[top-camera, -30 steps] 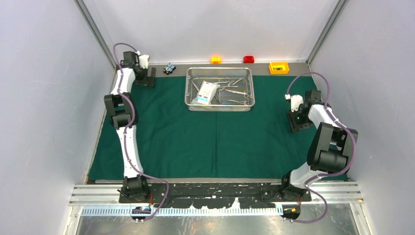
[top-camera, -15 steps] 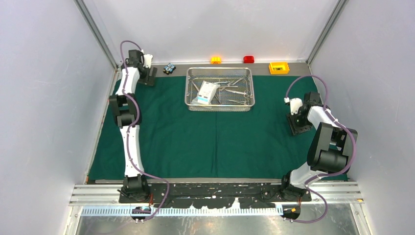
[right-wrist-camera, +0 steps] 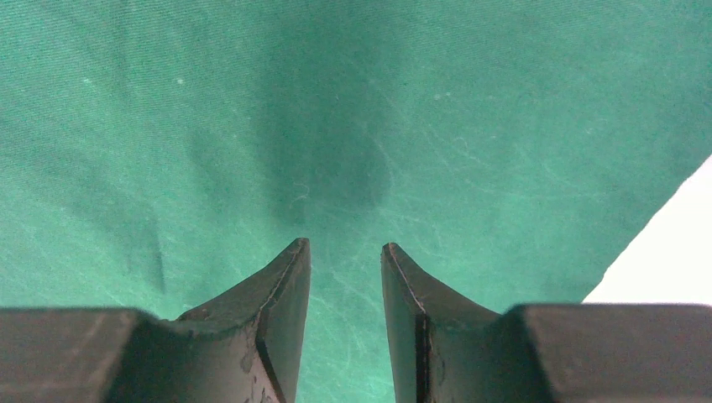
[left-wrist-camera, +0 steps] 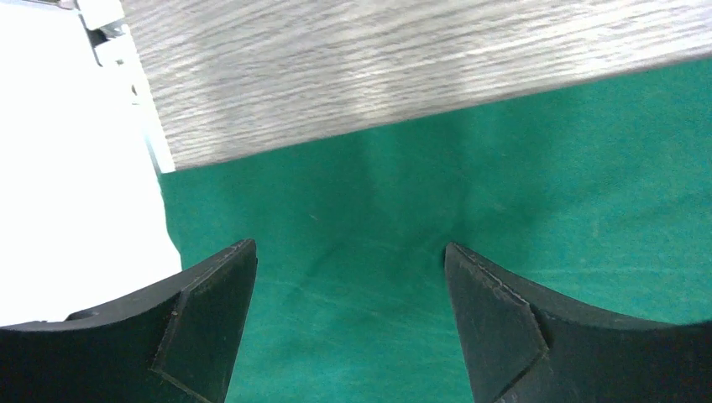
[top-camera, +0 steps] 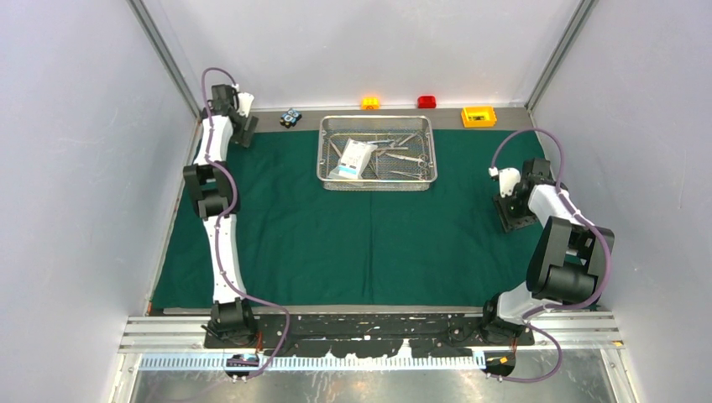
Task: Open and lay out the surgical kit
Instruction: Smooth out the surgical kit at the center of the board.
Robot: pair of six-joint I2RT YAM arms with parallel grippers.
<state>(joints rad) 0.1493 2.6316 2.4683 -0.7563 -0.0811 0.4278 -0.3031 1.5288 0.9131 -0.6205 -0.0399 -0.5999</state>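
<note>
We see the left gripper (left-wrist-camera: 348, 246) shifted farther left of the tray (top-camera: 377, 183), jaws wide apart over the drape (top-camera: 336, 243). The right gripper (right-wrist-camera: 346, 248), narrowly parted and empty, sits right of the tray, whose long axis runs between them.

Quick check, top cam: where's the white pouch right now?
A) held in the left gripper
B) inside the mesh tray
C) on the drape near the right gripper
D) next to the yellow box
B: the white pouch lies inside the mesh tray, among the steel instruments, at the far side of the green drape.
</note>
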